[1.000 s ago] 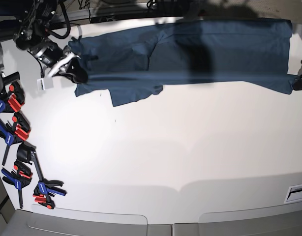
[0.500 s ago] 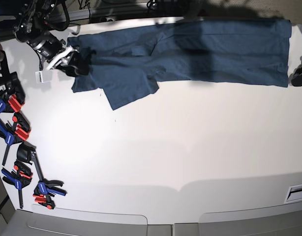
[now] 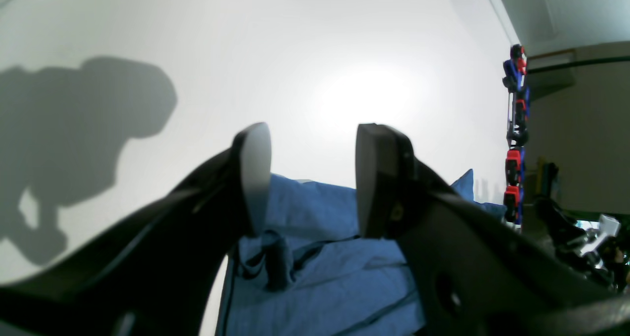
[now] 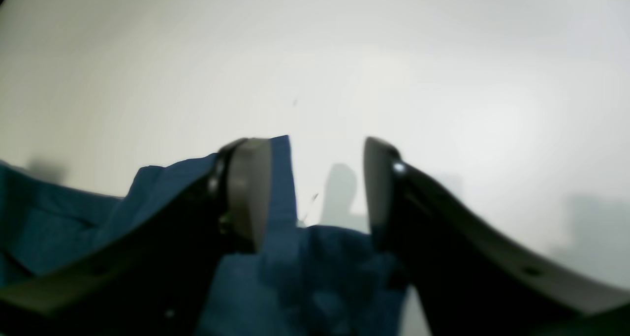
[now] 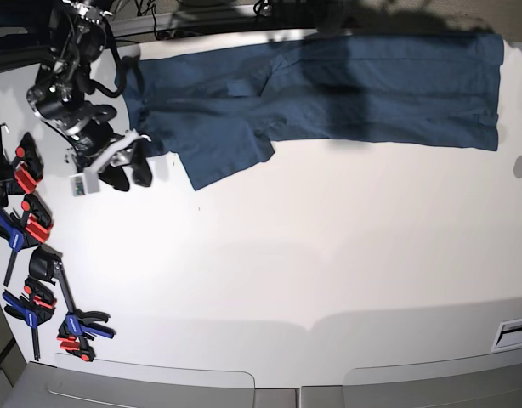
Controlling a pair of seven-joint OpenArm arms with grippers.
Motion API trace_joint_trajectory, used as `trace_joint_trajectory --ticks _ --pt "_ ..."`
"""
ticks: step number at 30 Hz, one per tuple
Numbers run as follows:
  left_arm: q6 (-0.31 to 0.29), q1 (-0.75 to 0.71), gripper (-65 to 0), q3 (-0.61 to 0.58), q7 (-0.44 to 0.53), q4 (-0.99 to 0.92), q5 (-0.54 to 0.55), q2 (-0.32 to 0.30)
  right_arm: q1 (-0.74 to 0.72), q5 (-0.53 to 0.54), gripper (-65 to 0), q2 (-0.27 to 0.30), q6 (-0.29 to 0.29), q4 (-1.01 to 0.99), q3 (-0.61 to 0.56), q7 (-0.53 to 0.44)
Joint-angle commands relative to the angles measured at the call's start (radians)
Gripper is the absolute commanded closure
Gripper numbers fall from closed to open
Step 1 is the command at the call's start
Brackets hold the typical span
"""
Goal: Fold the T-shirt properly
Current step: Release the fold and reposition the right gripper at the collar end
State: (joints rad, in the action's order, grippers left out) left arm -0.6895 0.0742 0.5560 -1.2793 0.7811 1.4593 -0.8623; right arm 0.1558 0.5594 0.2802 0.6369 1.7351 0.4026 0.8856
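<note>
The dark navy T-shirt lies flat in a long band along the far edge of the white table, with one flap sticking out toward me at its left end. My right gripper hovers just off the shirt's left end, open and empty. In the right wrist view its fingers stand apart, with the T-shirt beneath and behind them. The left gripper is open too, holding nothing, over the T-shirt's rumpled edge. In the base view only a dark sliver of it shows at the right edge.
Several red, blue and black clamps lie along the table's left edge and show as a column of clamps in the left wrist view. The right arm's shadow falls on the table top.
Both grippers have opened and let go of the T-shirt, which now lies flat. The right gripper moved toward the near side, off the cloth; the left gripper drew back past the right edge.
</note>
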Motion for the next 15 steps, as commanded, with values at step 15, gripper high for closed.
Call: trace_joint_trajectory --ticks 15 --pt "-0.009 0.011 -25.6 0.008 0.016 0.015 0.024 -0.035 -0.279 -0.077 -35.8 0.013 -0.044 -0.504 -0.224 -0.062"
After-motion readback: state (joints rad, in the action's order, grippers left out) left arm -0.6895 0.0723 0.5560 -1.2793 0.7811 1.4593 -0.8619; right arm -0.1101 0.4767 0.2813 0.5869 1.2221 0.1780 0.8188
